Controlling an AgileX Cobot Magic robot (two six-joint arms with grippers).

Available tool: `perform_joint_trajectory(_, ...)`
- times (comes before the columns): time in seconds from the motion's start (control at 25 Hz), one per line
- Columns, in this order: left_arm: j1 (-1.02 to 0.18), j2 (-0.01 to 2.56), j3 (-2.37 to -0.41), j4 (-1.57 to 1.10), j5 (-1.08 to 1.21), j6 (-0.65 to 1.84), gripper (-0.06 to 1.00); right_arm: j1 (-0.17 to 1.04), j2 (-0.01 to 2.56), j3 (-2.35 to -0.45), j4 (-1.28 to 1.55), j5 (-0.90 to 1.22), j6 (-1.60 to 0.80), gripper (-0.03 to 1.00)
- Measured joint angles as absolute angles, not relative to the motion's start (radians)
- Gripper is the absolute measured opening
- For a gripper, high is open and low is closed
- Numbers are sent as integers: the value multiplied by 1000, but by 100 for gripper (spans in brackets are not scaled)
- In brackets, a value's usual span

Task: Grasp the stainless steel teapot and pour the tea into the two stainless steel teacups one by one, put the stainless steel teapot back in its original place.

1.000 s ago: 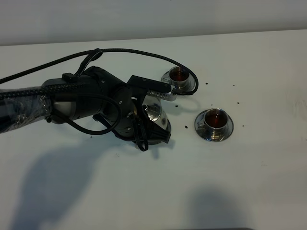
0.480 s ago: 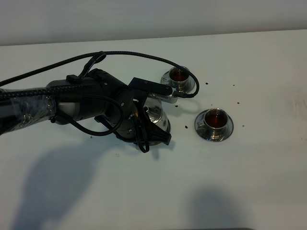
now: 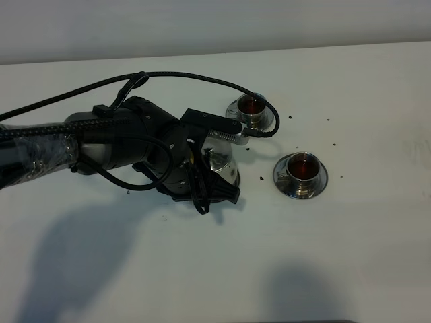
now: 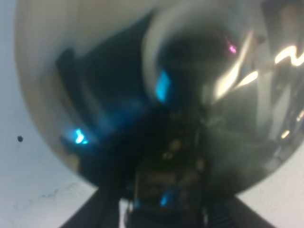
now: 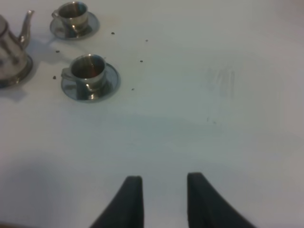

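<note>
The stainless steel teapot (image 3: 223, 163) stands left of the two teacups, directly on the table; it also shows at the edge of the right wrist view (image 5: 8, 47). My left gripper (image 3: 214, 183) is down against the pot's near side, its black body hiding much of the pot. The left wrist view is filled by the blurred steel wall (image 4: 71, 71), and I cannot make out how the jaws stand. The far teacup (image 3: 252, 108) and the near teacup (image 3: 301, 168) each sit on a saucer and hold dark tea. My right gripper (image 5: 161, 192) hovers over bare table, fingers apart, nothing between them.
Small dark specks (image 3: 261, 178) dot the white table around the cups. A black cable (image 3: 188, 75) loops from the left arm over toward the far cup. The arm's shadow falls on the table's front left.
The left arm has shifted only slightly over the last second. The teapot and both cups stay where they were.
</note>
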State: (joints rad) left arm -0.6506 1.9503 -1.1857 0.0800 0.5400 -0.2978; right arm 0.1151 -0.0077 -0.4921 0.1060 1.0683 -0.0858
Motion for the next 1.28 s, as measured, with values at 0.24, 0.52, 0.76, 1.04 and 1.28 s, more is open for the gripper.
perform_joint_trajectory(0.24, -651, 1891, -1188, 75, 613, -296, 57, 115, -8, -492, 106, 1068, -86, 22)
perform_joint_trajectory(0.52, -651, 1617, -1158, 54, 979, -259, 58, 115, -8, -492, 106, 1068, -86, 22)
perform_joint_trajectory(0.76, -651, 1308, -907, 126, 1084, -312, 58, 115, -8, -492, 106, 1068, -86, 22)
perform_joint_trajectory(1.04, -651, 942, -658, 119, 1105, -243, 58, 115, -8, -492, 106, 1068, -86, 22)
perform_joint_trajectory(1.28, -651, 727, -518, 116, 1075, -224, 58, 115, -8, -492, 106, 1068, -86, 22)
